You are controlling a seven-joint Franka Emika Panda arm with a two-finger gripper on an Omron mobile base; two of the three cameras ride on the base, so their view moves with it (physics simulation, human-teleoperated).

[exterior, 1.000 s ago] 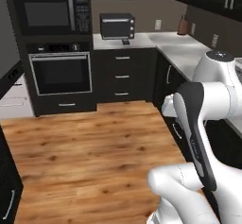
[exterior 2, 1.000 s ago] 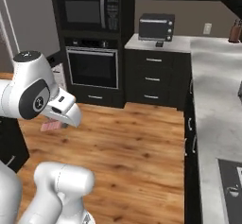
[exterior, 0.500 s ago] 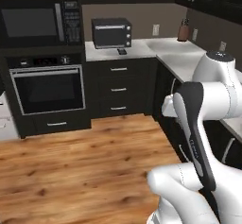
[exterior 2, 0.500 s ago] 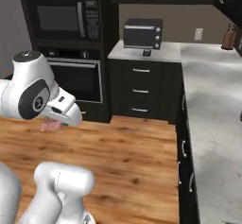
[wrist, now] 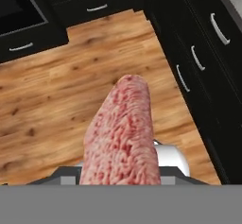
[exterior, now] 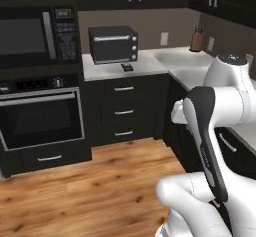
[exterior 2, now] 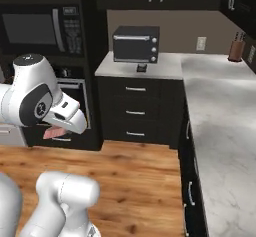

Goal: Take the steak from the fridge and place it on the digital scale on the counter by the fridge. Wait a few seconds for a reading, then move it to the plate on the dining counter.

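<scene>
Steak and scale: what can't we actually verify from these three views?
- Finger contact on the steak: in the hand view the meat itself covers the fingertips.
- Steak in the right base view: just a pink sliver; the arm's white gripper hand hides the rest.
- Scale: a tiny dark pad in front of the toaster oven; too small to read any display.
- Gripper in the left base view: behind the arm's own links.
</scene>
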